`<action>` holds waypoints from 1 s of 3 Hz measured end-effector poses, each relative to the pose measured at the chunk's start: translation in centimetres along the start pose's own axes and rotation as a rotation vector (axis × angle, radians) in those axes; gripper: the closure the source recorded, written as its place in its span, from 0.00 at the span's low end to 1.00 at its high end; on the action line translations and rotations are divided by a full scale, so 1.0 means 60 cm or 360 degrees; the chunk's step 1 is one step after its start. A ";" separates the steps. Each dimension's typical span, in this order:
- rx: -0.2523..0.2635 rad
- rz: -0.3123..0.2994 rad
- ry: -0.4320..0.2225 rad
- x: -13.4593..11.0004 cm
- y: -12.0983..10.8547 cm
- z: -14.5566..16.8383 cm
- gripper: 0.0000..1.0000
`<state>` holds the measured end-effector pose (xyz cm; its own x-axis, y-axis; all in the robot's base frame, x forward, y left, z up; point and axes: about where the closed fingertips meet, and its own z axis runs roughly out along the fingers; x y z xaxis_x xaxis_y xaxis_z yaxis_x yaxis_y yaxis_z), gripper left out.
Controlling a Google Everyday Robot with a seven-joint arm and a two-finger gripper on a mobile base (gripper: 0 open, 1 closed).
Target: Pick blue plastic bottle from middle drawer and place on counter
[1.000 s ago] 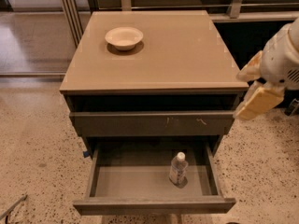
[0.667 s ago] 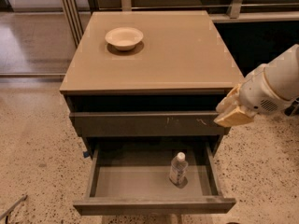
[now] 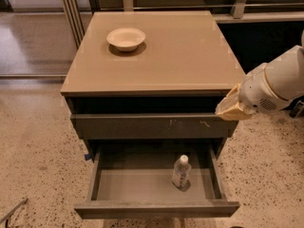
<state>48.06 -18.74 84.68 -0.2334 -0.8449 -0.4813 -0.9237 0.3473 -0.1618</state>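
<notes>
The blue plastic bottle (image 3: 181, 172), clear with a white cap, stands upright on the floor of the open middle drawer (image 3: 128, 186), towards its right side. The tan counter (image 3: 171, 56) tops the cabinet. My gripper (image 3: 231, 106), tan at the end of a white arm, hangs at the cabinet's right front corner, level with the counter's edge. It is above and to the right of the bottle, well apart from it, and holds nothing that I can see.
A cream bowl (image 3: 126, 38) sits on the counter at the back left. A drawer front with small white scratches (image 3: 152, 126) is slightly out above the open drawer. Speckled floor surrounds the cabinet. Metal rails (image 3: 71, 13) stand behind on the left.
My arm has swung left and slightly down, bringing the gripper from beside the cabinet to its right front corner. The bottle, drawer and bowl have not moved.
</notes>
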 end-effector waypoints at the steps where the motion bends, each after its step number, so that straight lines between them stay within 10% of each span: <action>1: -0.0006 0.0002 0.0002 0.013 0.006 0.018 1.00; 3: -0.0040 0.0055 -0.0142 0.093 0.042 0.172 1.00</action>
<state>47.56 -18.40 72.70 -0.2386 -0.7927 -0.5610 -0.9230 0.3646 -0.1226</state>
